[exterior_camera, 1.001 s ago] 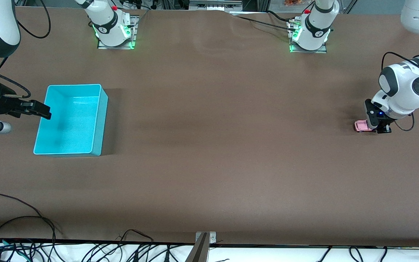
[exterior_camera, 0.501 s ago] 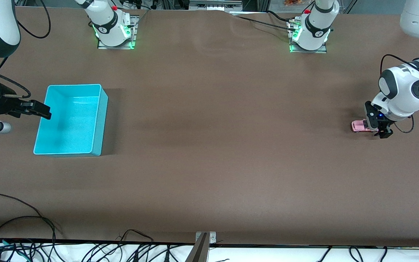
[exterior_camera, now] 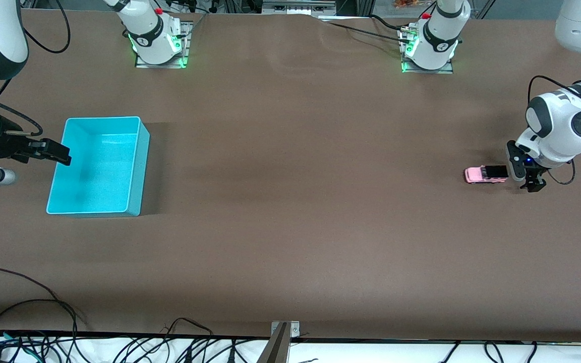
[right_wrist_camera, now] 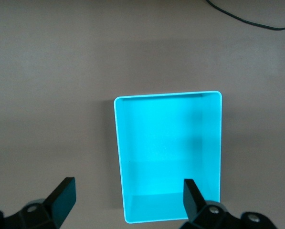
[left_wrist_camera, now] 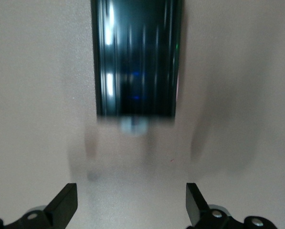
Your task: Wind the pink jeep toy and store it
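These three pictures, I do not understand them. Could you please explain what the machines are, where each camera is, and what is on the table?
There are two robot arms at a brown table, each ending in a two-finger end effector. The large picture looks down from a high camera facing the robots. The other two come from small cameras on the arms' wrists.

On the table are a cyan bin, with nothing in it, and a pink jeep toy, standing free at the left arm's end.

The left end effector is down at the table beside the jeep, open and holding nothing; its wrist view shows the jeep's dark roof, blurred. The right end effector is over the bin's rim, open too; its wrist view looks down into the bin.
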Robot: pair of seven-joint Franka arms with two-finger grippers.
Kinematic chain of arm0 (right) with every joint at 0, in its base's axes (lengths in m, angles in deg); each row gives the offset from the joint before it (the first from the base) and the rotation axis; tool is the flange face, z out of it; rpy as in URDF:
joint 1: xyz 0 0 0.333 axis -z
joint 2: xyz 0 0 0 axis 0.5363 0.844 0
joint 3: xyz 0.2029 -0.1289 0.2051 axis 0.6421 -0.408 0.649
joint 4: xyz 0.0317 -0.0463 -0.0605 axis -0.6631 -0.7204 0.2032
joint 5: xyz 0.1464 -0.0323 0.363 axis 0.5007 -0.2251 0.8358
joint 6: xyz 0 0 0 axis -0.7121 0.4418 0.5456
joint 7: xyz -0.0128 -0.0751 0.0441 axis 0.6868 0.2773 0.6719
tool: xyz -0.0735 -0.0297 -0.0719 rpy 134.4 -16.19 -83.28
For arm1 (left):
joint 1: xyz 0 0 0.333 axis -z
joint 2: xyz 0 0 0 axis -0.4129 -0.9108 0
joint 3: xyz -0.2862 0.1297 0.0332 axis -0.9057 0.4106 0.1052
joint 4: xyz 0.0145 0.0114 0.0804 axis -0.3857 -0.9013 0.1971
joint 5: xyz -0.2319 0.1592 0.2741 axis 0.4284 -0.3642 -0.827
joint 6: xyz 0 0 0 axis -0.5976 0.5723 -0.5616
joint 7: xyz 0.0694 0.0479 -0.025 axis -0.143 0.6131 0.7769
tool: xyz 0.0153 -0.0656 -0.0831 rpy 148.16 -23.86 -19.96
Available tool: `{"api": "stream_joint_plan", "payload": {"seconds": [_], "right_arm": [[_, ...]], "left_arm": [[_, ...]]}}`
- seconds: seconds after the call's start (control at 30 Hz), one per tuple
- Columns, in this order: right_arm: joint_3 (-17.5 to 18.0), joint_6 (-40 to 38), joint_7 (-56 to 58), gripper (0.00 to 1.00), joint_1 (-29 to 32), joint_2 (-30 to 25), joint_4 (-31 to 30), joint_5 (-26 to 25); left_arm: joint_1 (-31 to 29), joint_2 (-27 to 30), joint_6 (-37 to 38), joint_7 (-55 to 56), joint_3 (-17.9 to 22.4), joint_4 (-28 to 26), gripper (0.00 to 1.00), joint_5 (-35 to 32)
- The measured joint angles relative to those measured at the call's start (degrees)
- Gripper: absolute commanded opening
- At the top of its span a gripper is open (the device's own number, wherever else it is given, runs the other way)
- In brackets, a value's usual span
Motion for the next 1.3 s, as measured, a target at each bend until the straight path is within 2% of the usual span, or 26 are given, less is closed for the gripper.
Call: {"api": "stream_joint_plan", "payload": {"seconds": [0.4,0.97,1.3], "right_arm": [[0.0,0.0,0.0,1.0,0.0,0.0,0.0,0.0],[0.0,-0.06,0.0,1.0,0.01,0.06,0.0,0.0],[0.01,-0.02,-0.01,1.0,0.02,0.07,0.0,0.0]], "left_arm": [[0.92,3.03,-0.18,0.0,-0.28,1.27,1.0,0.0],[4.97,20.18,5.73,0.13,-0.65,0.96,1.0,0.04],[5.01,24.77,6.52,1.53,-0.61,0.2,1.0,0.12]]}}
